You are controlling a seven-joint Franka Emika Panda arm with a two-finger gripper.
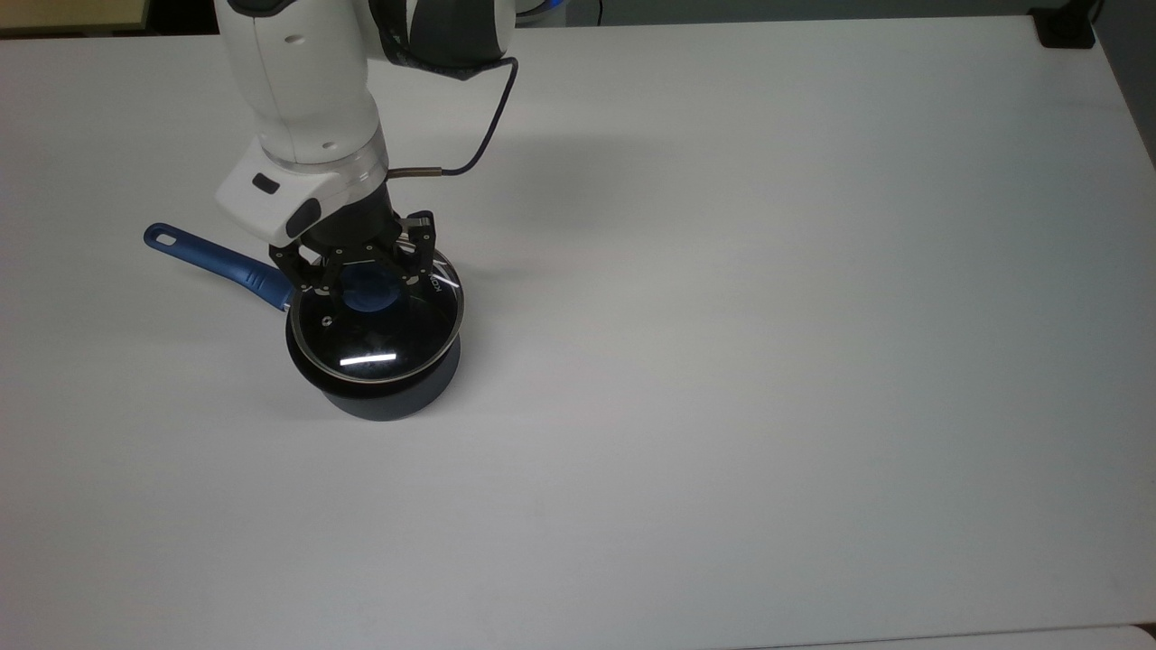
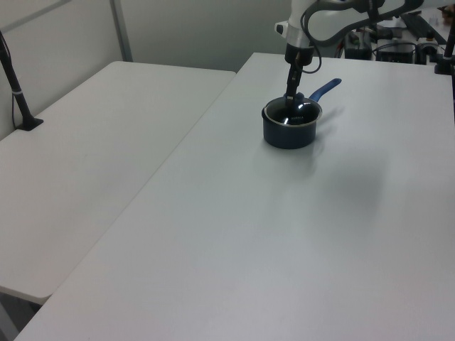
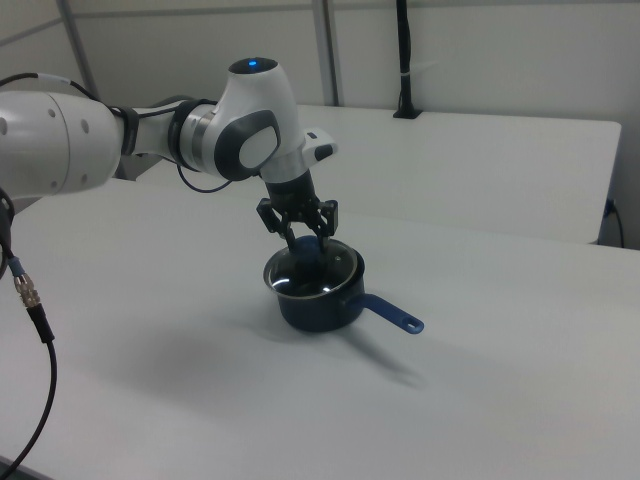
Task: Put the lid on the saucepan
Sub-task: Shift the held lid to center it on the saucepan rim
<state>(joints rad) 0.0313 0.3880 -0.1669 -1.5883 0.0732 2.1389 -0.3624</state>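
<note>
The saucepan (image 1: 390, 399) is a small dark pot standing on the white table (image 1: 722, 361), left of centre in the top view. Its blue handle (image 1: 212, 259) points toward the top view's left. The clear glass lid (image 1: 384, 338) sits askew on the pot's rim. My gripper (image 1: 366, 282) comes down from above and is shut on the lid's blue knob (image 1: 368, 291), one finger on each side. The left view shows the pot (image 2: 288, 133) under my gripper (image 2: 291, 94). In the right view my gripper (image 3: 306, 245) holds the lid (image 3: 315, 280) on the pot (image 3: 320, 308).
A black mount (image 1: 1066, 27) sits at the table's far corner, at the top view's top right. A second white table (image 2: 85, 142) with a black post (image 2: 18, 92) stands beside this one. A loose cable (image 3: 30, 300) hangs at the right view's left.
</note>
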